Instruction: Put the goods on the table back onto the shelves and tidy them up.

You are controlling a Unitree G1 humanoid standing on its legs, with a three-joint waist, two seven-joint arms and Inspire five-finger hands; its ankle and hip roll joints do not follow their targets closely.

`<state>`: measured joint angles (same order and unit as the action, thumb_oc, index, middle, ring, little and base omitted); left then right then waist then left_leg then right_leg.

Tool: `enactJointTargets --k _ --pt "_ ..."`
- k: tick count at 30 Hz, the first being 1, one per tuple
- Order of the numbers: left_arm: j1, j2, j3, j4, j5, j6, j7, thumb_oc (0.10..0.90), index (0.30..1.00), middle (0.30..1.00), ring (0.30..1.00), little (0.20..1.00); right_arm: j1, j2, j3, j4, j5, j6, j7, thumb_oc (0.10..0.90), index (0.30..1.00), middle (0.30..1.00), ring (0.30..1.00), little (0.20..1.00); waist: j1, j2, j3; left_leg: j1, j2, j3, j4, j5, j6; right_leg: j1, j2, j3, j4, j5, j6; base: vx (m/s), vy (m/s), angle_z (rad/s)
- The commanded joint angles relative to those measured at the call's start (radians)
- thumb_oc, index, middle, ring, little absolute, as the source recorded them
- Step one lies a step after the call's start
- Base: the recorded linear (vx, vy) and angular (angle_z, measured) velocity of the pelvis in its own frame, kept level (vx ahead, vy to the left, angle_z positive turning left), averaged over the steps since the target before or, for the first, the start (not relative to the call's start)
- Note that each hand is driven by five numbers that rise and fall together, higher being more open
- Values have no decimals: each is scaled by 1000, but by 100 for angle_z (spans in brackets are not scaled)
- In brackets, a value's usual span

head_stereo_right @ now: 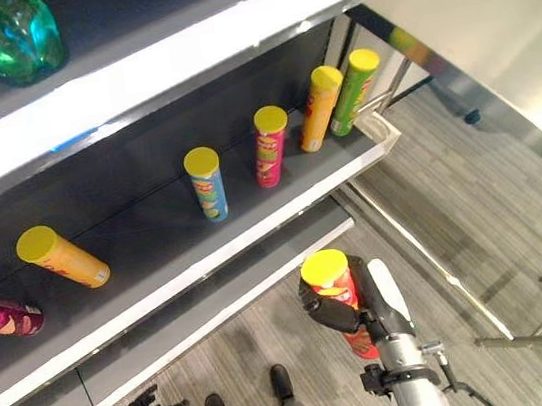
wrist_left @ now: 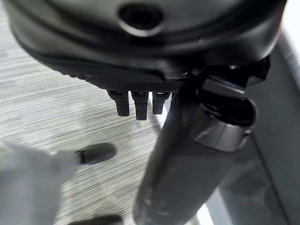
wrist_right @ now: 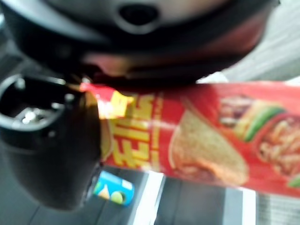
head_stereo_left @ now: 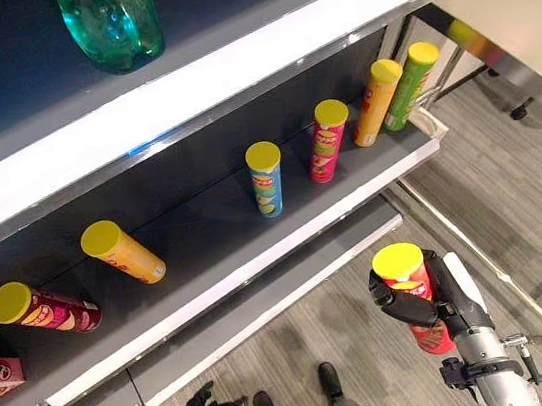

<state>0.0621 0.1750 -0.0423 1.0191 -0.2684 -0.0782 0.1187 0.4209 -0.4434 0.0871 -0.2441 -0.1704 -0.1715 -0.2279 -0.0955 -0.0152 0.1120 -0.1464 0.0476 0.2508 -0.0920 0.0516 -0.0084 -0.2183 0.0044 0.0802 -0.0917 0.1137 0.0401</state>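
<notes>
Shelving is judged well advanced — six crisp cans (head_stereo_left: 265, 177) are already ranged on the middle shelf (head_stereo_left: 258, 255), while a red can (head_stereo_left: 412, 294) is clasped in the right hand (head_stereo_left: 437, 303) below the shelf, unplaced — the left hand (wrist_left: 136, 101) is seen hanging relaxed

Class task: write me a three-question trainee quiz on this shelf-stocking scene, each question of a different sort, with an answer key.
1. True or false: the right hand has its fingers curled round the red yellow-lidded crisp tube.
2. How many yellow-lidded crisp tubes stand on the dark grey middle shelf?
3. Which item is on the top shelf? A) green plastic bottle B) pink box C) blue tube

Key: 1 true; 2 six; 3 A.
</notes>
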Motion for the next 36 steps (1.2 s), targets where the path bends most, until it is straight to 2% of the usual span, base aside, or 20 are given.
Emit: enactJointTargets --k 1,8,12,14,17,18,19,22,25,29,36 --pt "-9 54 2 17 34 -15 7 800 900 900 900 900 -19 3 -59 -136 23 -88 -24 400 300 300 300 300 17 16 -12 13 22 19 31 -67 -22 55 -20 -11 103 -145 83 -30 -75 4" --pt "8 31 22 34 -14 -19 14 800 900 900 900 900 -52 -3 12 -107 46 -103 5 400 300 300 300 300 40 15 -18 23 24 -14 39 -58 -28 79 -11 -31 107 -165 68 -11 -54 11" --pt "1 16 17 38 -49 -24 21 800 900 900 900 900 -94 -4 43 -96 53 -111 4 400 300 300 300 300 49 17 -4 -37 11 -39 107 -61 -32 65 -14 -46 121 -167 60 -91 -40 31" --pt "-9 5 15 34 -96 -32 26 800 900 900 900 900 -154 -23 71 -82 61 -111 -5 400 300 300 300 300 61 18 12 -117 3 -64 217 -90 -43 41 -37 -65 137 -158 53 -178 53 55" --pt "-7 -15 23 56 -118 -28 32 800 900 900 900 900 -188 -37 87 -78 37 -108 -21 400 300 300 300 300 58 22 2 -96 59 -31 254 -124 -51 36 -89 -92 144 -145 62 -45 164 61" --pt "-6 -23 24 77 -108 -22 36 800 900 900 900 900 -200 -44 89 -79 32 -110 -23 400 300 300 300 300 55 24 -3 -73 99 -25 251 -118 -65 36 -115 -105 146 -142 67 77 225 61" --pt "-9 -23 17 96 -79 -15 45 800 900 900 900 900 -205 -39 100 -83 23 -108 -25 400 300 300 300 300 46 44 -17 -22 136 -20 207 -96 -79 38 -128 -128 146 -152 70 116 237 49" --pt "-20 -18 -9 120 -4 -9 47 800 900 900 900 900 -190 -40 101 -83 -3 -104 -37 400 300 300 300 300 29 84 -35 19 140 -15 70 -39 -108 54 -144 -136 120 -142 79 108 252 51" --pt "-18 2 -37 98 50 -11 41 800 900 900 900 900 -176 -26 97 -84 -14 -106 -42 400 300 300 300 300 23 105 -45 49 115 20 8 -40 -111 36 -149 -130 74 -97 95 50 201 -5" --pt "-13 26 -26 86 68 -9 44 800 900 900 900 900 -163 -1 91 -82 -21 -107 -72 400 300 300 300 300 24 104 -41 46 96 43 5 -53 -108 16 -153 -119 20 -42 116 -50 92 -23" --pt "5 28 -16 71 60 -15 47 800 900 900 900 900 -133 48 97 -40 -9 -97 -104 400 300 300 300 300 44 82 -33 35 88 66 5 -52 -102 -19 -154 -118 4 -11 136 -38 35 -22"
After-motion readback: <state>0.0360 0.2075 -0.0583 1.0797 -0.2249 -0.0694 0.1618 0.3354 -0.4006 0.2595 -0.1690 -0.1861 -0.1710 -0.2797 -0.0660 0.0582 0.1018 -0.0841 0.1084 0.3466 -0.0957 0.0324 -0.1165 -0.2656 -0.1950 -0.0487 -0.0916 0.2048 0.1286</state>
